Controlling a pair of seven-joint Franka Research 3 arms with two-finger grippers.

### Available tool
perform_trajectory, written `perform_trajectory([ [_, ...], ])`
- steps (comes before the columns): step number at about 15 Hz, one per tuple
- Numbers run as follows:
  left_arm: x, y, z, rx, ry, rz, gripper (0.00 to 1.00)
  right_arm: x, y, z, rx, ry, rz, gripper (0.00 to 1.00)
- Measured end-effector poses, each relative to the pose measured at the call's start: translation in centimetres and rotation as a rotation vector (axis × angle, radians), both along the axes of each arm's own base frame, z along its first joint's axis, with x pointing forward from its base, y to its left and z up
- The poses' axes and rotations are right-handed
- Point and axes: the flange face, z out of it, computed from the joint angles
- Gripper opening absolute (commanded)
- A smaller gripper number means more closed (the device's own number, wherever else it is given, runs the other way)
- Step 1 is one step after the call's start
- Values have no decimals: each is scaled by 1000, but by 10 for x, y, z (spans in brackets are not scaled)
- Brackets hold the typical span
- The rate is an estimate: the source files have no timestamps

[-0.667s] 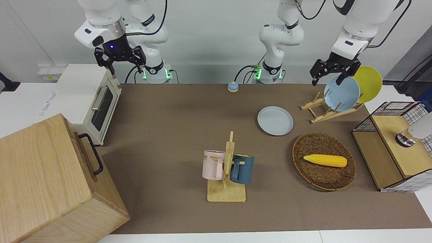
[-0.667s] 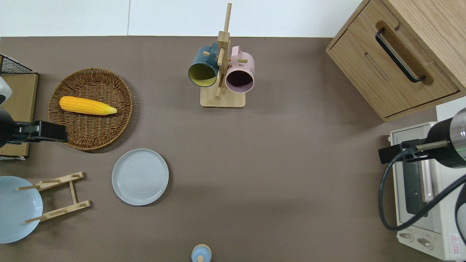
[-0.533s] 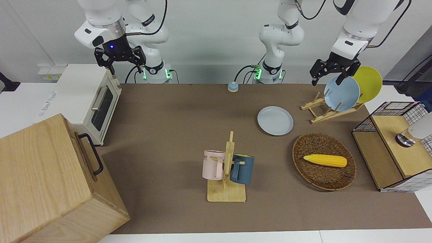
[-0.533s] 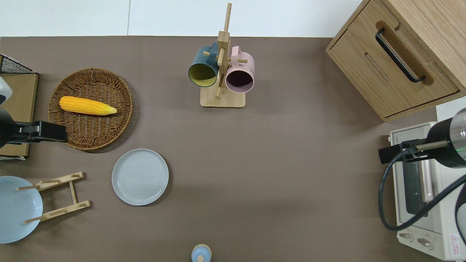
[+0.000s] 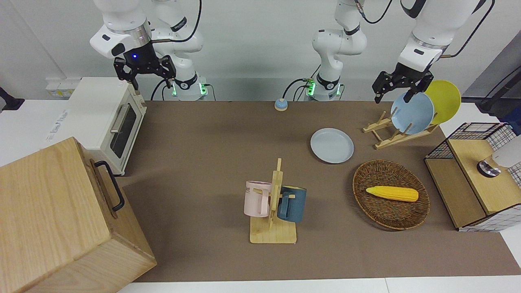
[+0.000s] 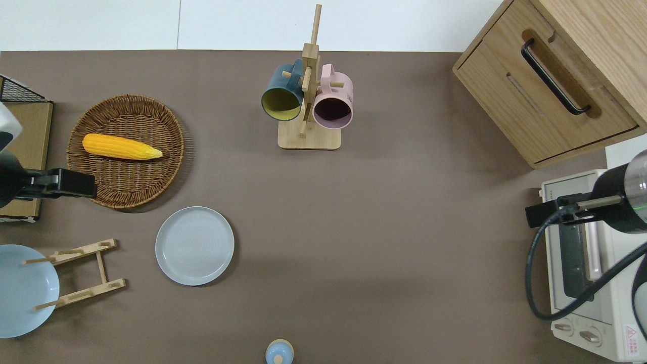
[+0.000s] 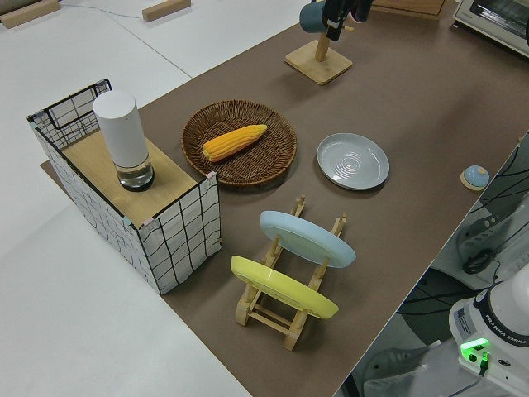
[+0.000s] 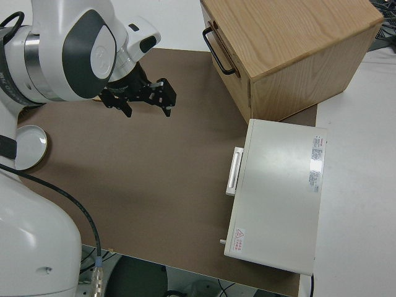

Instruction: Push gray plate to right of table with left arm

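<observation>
My right arm is parked, its end effector (image 5: pixel 144 73) spread open. On the brown counter (image 5: pixel 211 142) the mug rack (image 5: pixel 273 211) stands farther from me than the gray plate (image 5: pixel 332 145), which lies flat and untouched near the wicker basket (image 5: pixel 390 194) and the plate stand (image 5: pixel 397 132). My left end effector (image 5: pixel 399 85) hangs with fingers apart over the counter's edge by the basket, well clear of the plate.

On the desk (image 6: pixel 404 242), the gray plate (image 6: pixel 194 245) lies between the dish rack (image 6: pixel 81 273) and the mug rack (image 6: pixel 308 101), near the wicker basket (image 6: pixel 126 150) holding the corn (image 6: pixel 121 146).
</observation>
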Motion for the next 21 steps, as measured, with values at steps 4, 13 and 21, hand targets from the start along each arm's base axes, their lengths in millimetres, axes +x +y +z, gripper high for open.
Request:
perform_trajectory([
  [4,0,0,0,0,0,-1,993,0,0,0,0,0,0,996],
  [13,0,-1,0,0,0,-1,993,0,0,0,0,0,0,996],
  [21,-2,-9,6,-2,-18,-17,993,0,0,0,0,0,0,996],
])
